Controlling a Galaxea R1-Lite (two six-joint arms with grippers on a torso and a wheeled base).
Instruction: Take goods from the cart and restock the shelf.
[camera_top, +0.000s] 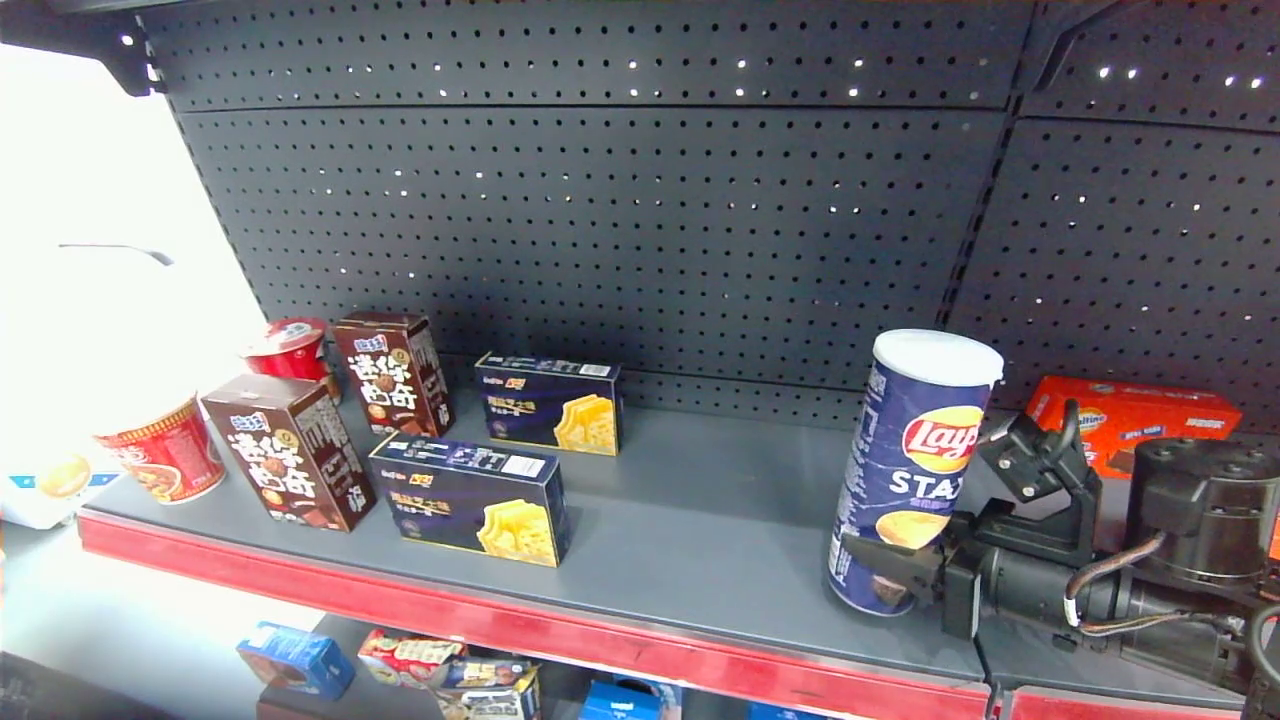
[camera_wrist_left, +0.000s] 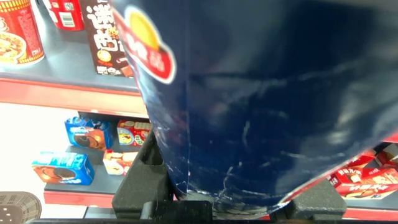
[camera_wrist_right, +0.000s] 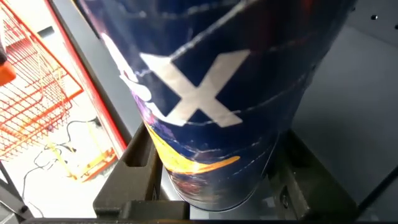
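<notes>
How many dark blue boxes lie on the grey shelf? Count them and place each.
2. One dark blue box sits toward the back of the shelf; the other sits near the front edge, beside a brown box. None appears hidden.

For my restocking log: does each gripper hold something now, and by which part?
The right gripper clamps the blue chips can near its base. The left gripper clamps a dark blue package at one end; which end cannot be told.

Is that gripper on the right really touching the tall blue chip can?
Touching. The right wrist view shows the chip can wedged between the right gripper's fingers, both pressed against its sides.
</notes>
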